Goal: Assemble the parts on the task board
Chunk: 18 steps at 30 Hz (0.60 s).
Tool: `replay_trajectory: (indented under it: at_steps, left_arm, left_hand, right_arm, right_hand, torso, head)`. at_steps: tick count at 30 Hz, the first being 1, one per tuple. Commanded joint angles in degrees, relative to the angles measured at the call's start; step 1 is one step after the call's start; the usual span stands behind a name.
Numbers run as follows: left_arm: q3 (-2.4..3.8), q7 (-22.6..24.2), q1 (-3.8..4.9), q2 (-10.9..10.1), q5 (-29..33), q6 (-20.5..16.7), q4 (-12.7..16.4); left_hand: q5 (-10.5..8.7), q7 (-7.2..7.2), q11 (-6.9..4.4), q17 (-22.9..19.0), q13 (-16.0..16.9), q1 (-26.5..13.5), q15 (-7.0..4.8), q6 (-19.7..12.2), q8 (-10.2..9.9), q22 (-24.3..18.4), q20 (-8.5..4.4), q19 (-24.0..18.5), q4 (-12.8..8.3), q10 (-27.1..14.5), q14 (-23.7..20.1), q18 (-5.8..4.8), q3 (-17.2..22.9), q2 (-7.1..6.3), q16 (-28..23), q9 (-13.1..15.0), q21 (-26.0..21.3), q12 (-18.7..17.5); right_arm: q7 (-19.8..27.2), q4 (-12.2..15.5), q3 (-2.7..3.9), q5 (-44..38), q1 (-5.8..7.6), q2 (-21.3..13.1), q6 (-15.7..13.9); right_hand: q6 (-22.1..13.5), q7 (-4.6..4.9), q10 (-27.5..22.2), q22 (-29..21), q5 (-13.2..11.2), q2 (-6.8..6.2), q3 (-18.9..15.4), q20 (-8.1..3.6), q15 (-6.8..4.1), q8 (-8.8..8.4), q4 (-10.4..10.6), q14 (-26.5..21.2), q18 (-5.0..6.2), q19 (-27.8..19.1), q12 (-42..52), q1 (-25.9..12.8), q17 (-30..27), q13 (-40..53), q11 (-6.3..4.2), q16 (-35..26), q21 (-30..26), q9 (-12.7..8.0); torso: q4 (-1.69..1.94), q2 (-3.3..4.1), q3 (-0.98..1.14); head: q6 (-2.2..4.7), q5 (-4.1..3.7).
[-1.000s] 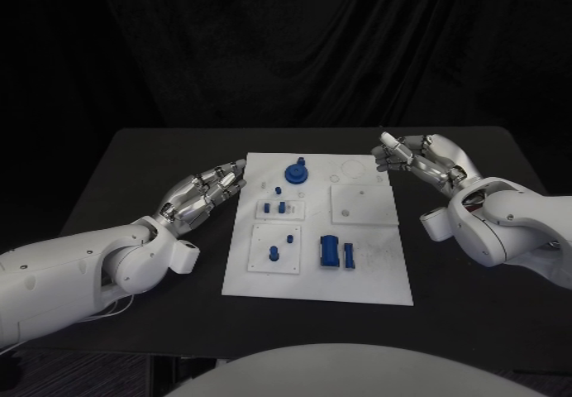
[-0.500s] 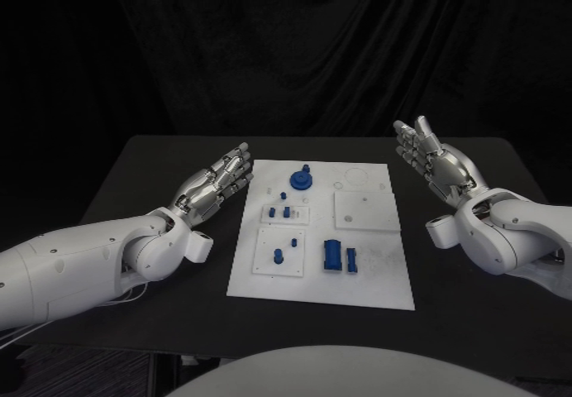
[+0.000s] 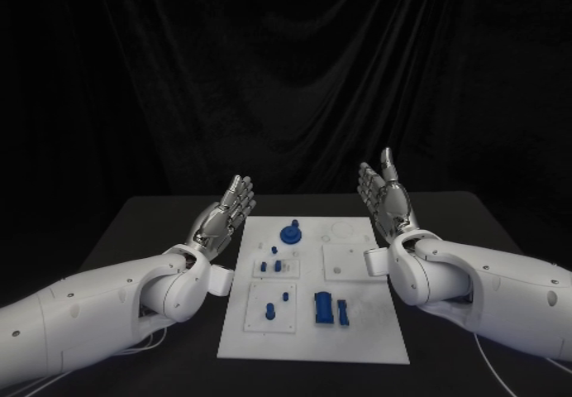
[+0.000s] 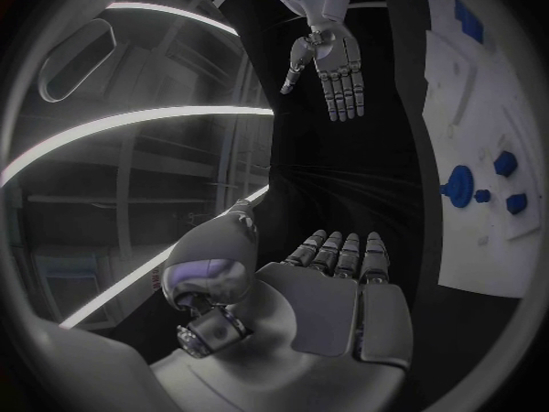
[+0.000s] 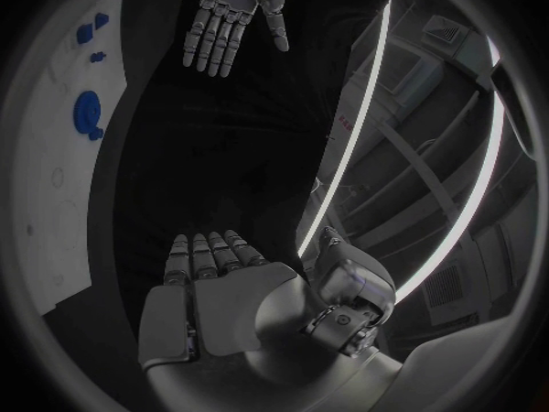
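Both of my hands are raised above the tabletop with fingers straight and apart, holding nothing: my left hand [image 3: 228,208] hangs over the left side of the board [image 3: 369,335], my right hand [image 3: 385,197] over its right side, palms turned toward each other. From my left wrist I see my own flat palm [image 4: 326,288] and the right hand [image 4: 333,62] opposite it; from my right wrist, my own palm [image 5: 211,288] and the left hand [image 5: 232,20] across the gap. The board lies in the middle of the tabletop [image 3: 155,240], reaching toward its near edge. On it, a round blue part [image 3: 291,235] stands near the far edge, small blue pegs [image 3: 278,265] sit on a raised plate behind the middle, two more pegs [image 3: 269,311] stand on a plate toward the near left, and two blue blocks [image 3: 331,308] lie just beside them.
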Motion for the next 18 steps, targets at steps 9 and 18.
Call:
replay_trajectory:
  at_steps: [9, 18]
  left_arm:
    - [4.63, -5.1, -1.25, 3.0, 4.8, -25.6, 2.5]
    - [5.60, -5.8, -1.50, 3.6, 5.4, -29.1, 3.0]
  left_hand:
    - [-6.83, 0.40, -0.11, -0.1, -0.1, -16.6, -0.50, -1.4, -0.3, -0.1, -2.11, 0.0, -7.3, -0.5, 0.1, -2.09, 7.4, -6.88, -0.2, -0.1, -0.2, -0.5]
    - [-6.83, 0.40, -0.11, -0.1, -0.1, -21.5, -0.50, -1.4, -0.3, -0.1, -2.11, 0.0, -7.3, -0.5, 0.1, -2.09, 7.4, -6.88, -0.2, -0.1, -0.2, -0.5]
  right_arm:
    - [1.2, -0.9, 1.10, 7.0, -1.06, 1.4, -7.3]
    - [1.2, -0.9, 1.10, 7.0, -1.06, 1.4, -7.3]
  right_hand:
    - [-0.3, -0.05, 0.0, -0.1, -0.2, 0.06, 0.1, -0.29, -0.30, -0.20, 0.0, 0.0, -0.41, 0.0, -0.2, -0.4, -0.1, -0.1, -0.20, -0.2, -0.2, -0.1]
    - [-0.3, -0.05, 0.0, -0.1, -0.2, 0.06, 0.1, -0.29, -0.30, -0.20, 0.0, 0.0, -0.41, 0.0, -0.2, -0.4, -0.1, -0.1, -0.20, -0.2, -0.2, -0.1]
  torso:
    - [-1.76, -2.75, -0.27]
    - [-1.76, -2.76, -0.27]
  head:
    - [5.40, -0.40]
    - [5.43, -0.41]
